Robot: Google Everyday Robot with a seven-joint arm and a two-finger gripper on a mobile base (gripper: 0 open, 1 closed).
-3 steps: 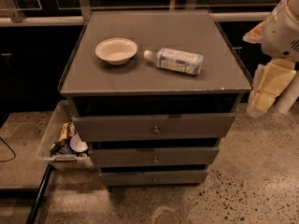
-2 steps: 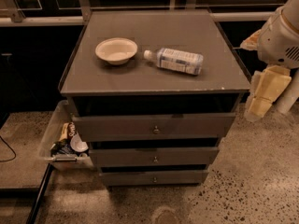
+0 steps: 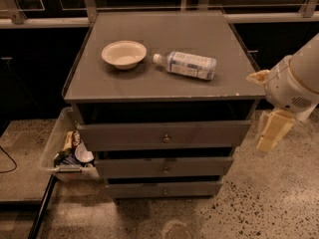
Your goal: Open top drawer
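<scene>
The top drawer (image 3: pixel 164 136) is the widest grey front of three, just under the cabinet top, with a small round metal knob (image 3: pixel 166 139) at its centre. It looks closed or nearly so, with a dark gap above it. My gripper (image 3: pixel 271 132) hangs at the right of the cabinet, a cream finger pointing down beside the drawer's right end, apart from the knob. The white arm housing (image 3: pixel 294 83) sits above it at the cabinet's right edge.
A cream bowl (image 3: pixel 124 54) and a plastic bottle lying on its side (image 3: pixel 187 64) rest on the cabinet top (image 3: pixel 164 29). Two narrower drawers (image 3: pixel 164 167) sit below. A clear bin of clutter (image 3: pixel 67 148) stands at the left. Speckled floor surrounds the cabinet.
The arm and gripper have moved left and down, closer to the cabinet's right side. The drawers, bowl and bottle have not moved.
</scene>
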